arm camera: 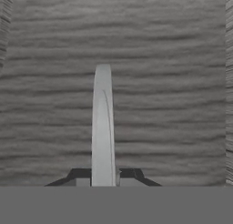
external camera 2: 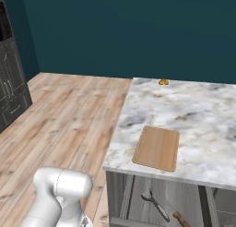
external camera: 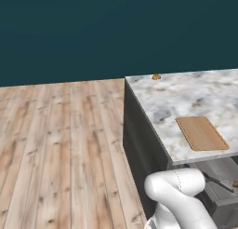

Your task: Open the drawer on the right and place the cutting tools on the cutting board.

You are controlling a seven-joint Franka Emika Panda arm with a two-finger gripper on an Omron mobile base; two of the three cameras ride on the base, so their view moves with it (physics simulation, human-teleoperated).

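Marble counter (external camera 2: 193,110): cutting board (external camera 2: 157,147) near front edge. Drawer (external camera 2: 138,203) open below, contents cut off. Gripper (arm camera: 103,175) clenched on pale piece, type unclear.

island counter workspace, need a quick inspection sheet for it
surface: marble counter, level
job's things: drawer open under the counter edge; cutting board flat on the counter, nothing on it; metal tool and wooden-handled tool lying in the drawer
clutter: small orange object at the far counter edge
gripper: gripper shut on a pale piece, type unclear
cables: nothing seen
surroundings: wood floor, teal wall, dark cabinets
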